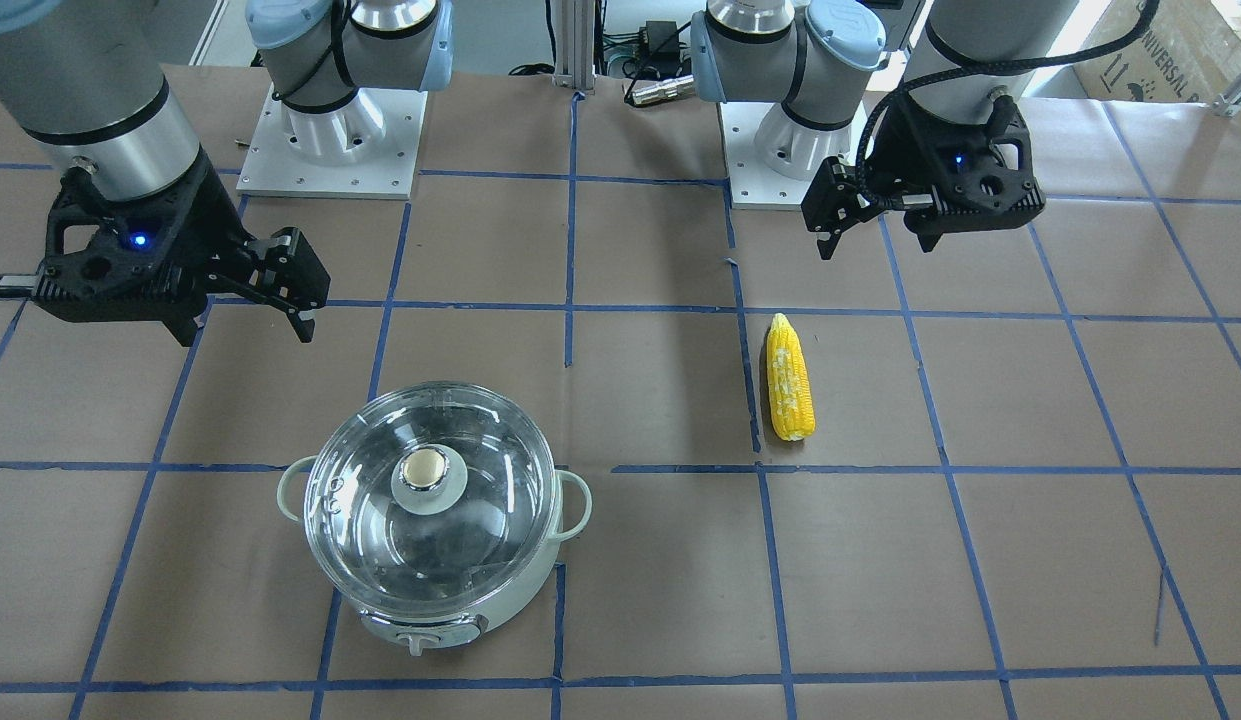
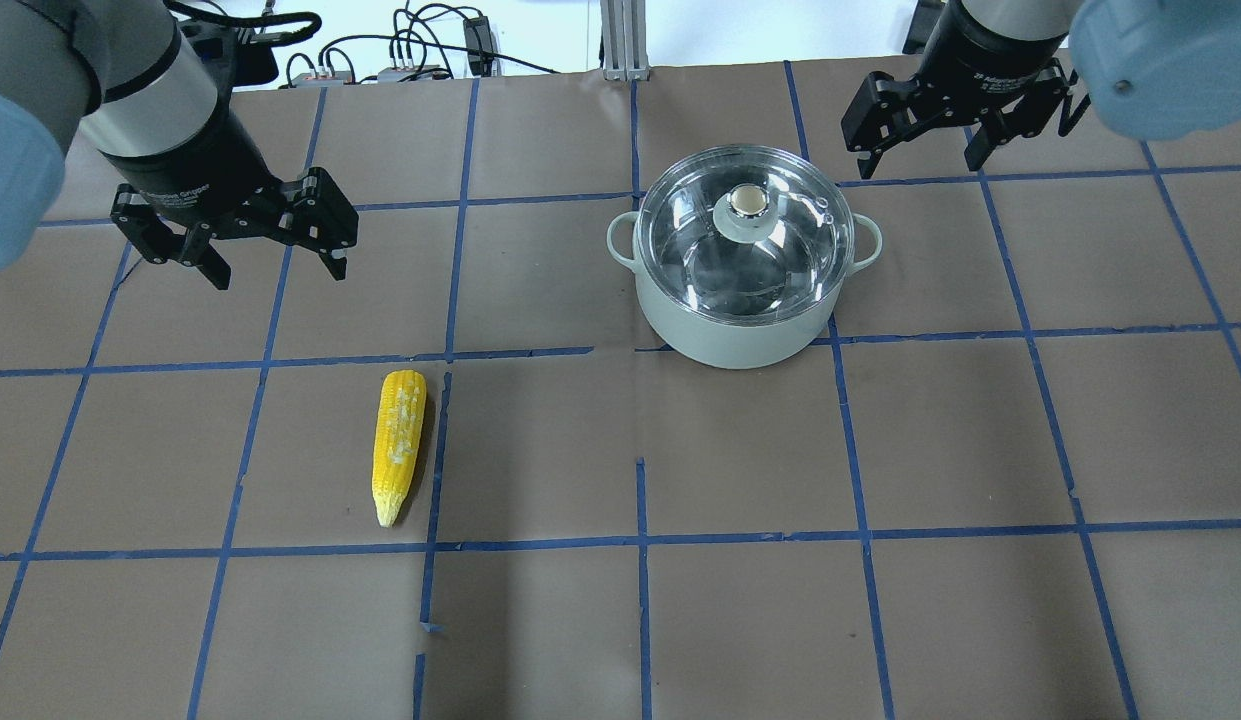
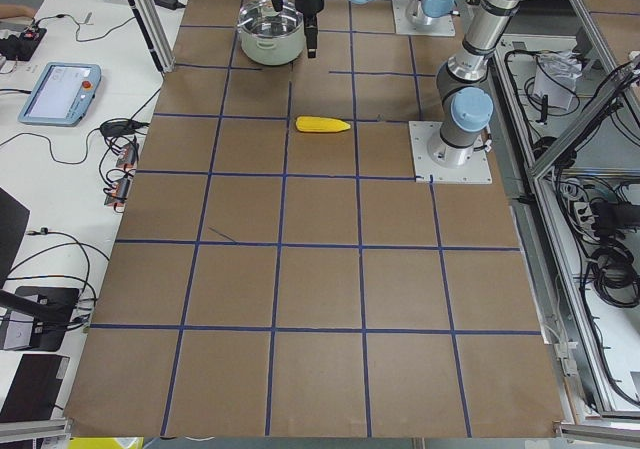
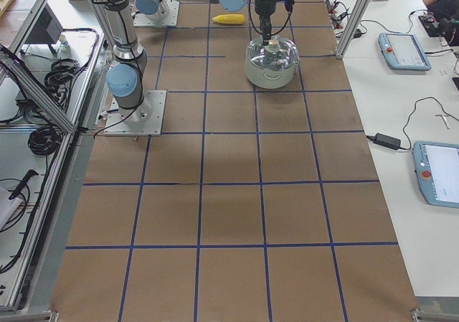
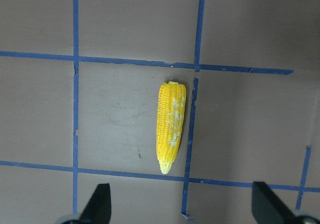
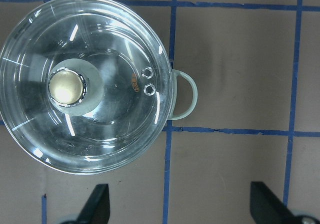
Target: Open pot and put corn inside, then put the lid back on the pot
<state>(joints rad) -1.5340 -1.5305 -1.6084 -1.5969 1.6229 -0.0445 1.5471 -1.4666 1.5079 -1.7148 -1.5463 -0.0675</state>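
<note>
L gripper [image 2: 280,272]: jaws spread wide, nothing btwn them, hanging above the table [image 2: 940,430] w/ fingers pointing down. Its wrist view shows both fingertips [image 5: 97,206] at the bottom edge, far apart, and the corn [image 5: 170,134] lying on the brown paper ahead of them, untouched.

R gripper [image 2: 920,165]: also spread wide and empty, up in the air, not touching the pot [image 2: 720,340]. In its wrist view the lid [image 6: 87,84] sits up and to the left of the gap btwn the fingers, w/ one loop handle [image 6: 182,102] sticking out beside it.

The corn lies flat on the robot's left half of the table, just beside a strip of blue tape [image 2: 435,440] and roughly parallel to it, tapered end toward the robot's side. It's well apart from the pot.

The pot stands upright on the robot's right half, lid seated on its rim, knob [image 2: 748,200] centred on top. Shiny inside shows thru the glass. Control knob faces away from the robot, per the front-facing view.
</note>
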